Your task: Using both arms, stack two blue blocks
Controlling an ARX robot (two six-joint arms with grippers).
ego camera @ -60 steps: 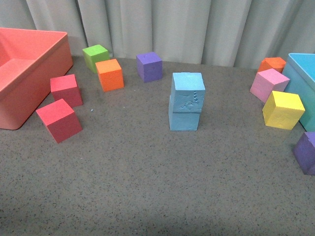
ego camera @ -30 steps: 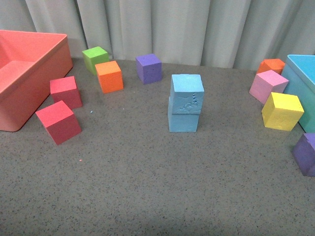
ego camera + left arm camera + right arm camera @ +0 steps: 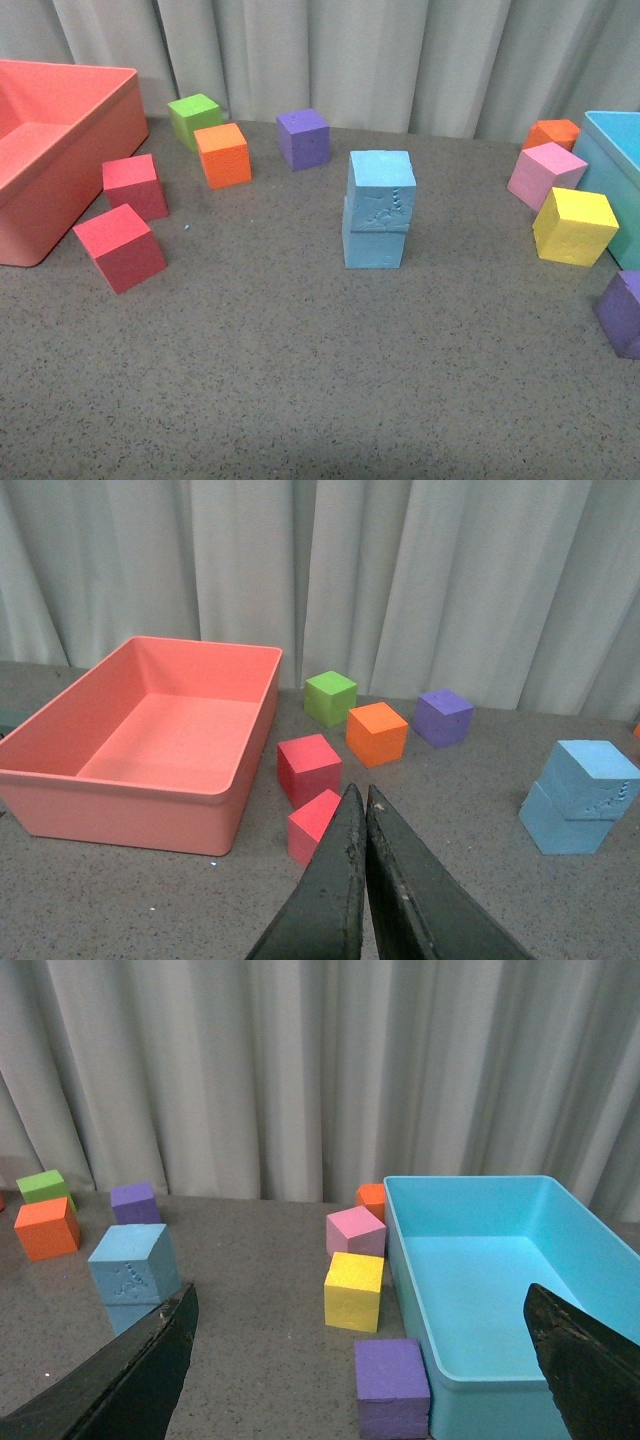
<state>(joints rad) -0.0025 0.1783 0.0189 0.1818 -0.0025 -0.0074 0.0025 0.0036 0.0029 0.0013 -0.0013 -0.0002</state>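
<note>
Front view: I am seeing the two blue blocks sitting as a stack near the middle of the desk (image 3: 300, 380). The upper blue block (image 3: 381, 190) is resting on the lower blue block (image 3: 373, 245), turned slightly and overhanging a little toward the right; its near face is carrying an embossed pattern. Neither arm is showing in this view.

Left wrist view: the left tool (image 3: 362, 810) is hanging above the desk with its fingers pressed together and nothing between them. The tips are pointing toward two red cubes (image 3: 310, 768), which are sitting beside the salmon bin (image 3: 250, 770). The stack is standing well apart from this tool.

Right wrist view: the right tool (image 3: 365, 1345) is standing wide apart, with one finger (image 3: 130, 1370) and the other finger (image 3: 585, 1370) at opposite edges of the picture, nothing between them. I am reading the stack beyond the first finger, not touching it.

Other items I am logging from the front view: a green cube (image 3: 194, 118) and an orange cube (image 3: 223, 154) touching or nearly so, and a purple cube (image 3: 303, 138) behind the stack. On the right, a pink cube (image 3: 545, 174), a yellow cube (image 3: 574, 225), a second orange cube (image 3: 553, 131) and a second purple cube (image 3: 624, 312) are clustering beside the light-blue bin (image 3: 610, 150).
</note>
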